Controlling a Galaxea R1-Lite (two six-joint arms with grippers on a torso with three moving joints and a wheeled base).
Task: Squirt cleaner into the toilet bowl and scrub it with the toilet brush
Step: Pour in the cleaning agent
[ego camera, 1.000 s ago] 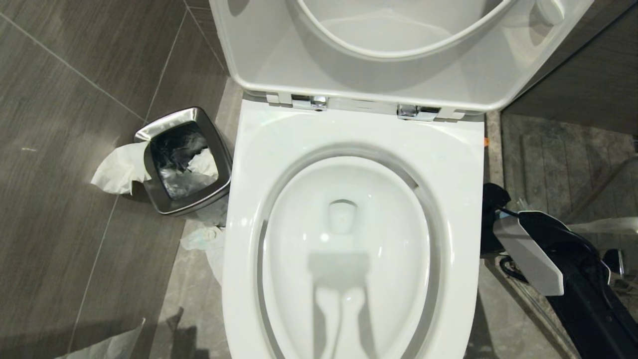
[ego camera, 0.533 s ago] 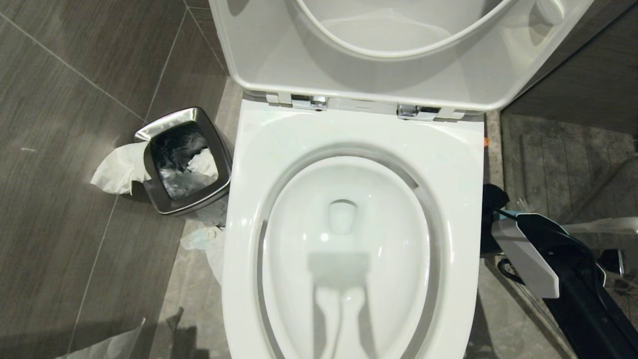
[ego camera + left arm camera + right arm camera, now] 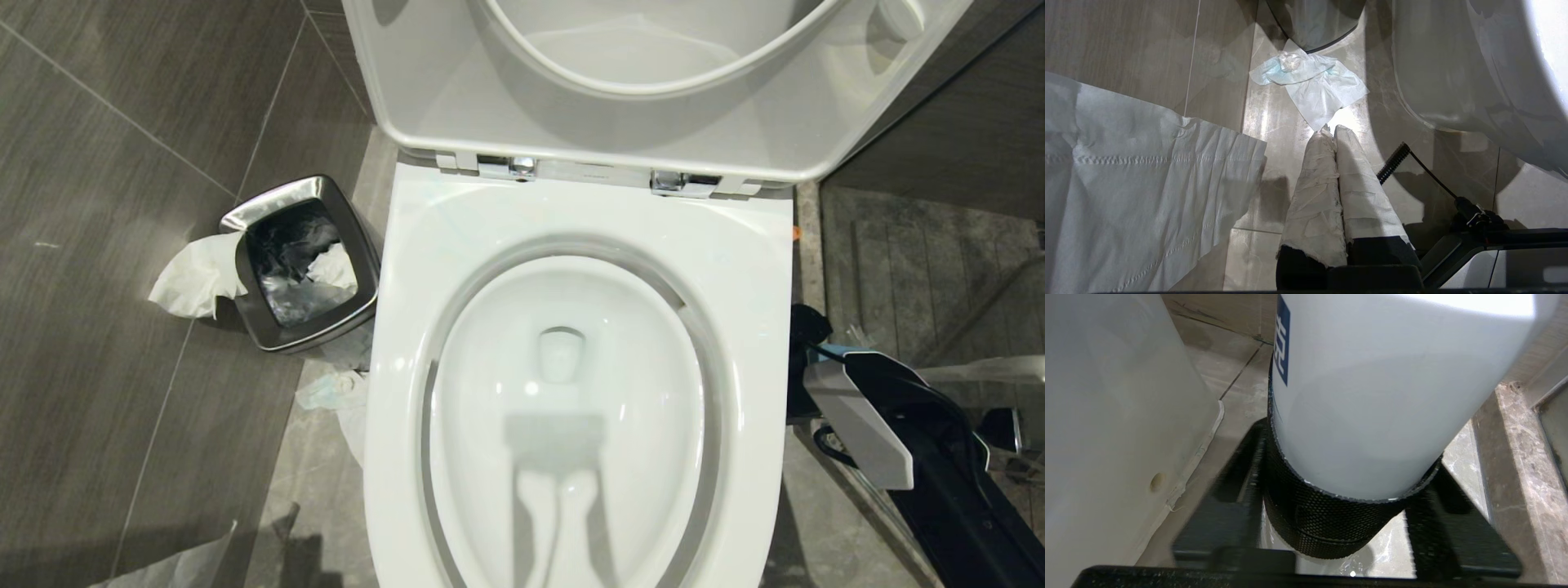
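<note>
Lower beside the toilet bowl [image 3: 571, 245] now sits our right arm, its right pincer [image 3: 1339, 522] half-closed around a white bottle [image 3: 1363, 396] with black knurled base; firm grip unclear. Our left pincer [image 3: 1331, 130], shut and empty, hangs over floor tissue [image 3: 1310, 81]. A steel waste bin [image 3: 302, 261] flanks the bowl's left.

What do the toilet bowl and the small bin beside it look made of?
Toilet bowl: probably glazed white ceramic; its smooth surface shows glossy highlights and reflections. Small bin: looks like polished steel; its silvery rim mirrors the surroundings, with what looks like a dark liner and crumpled paper inside.
</note>
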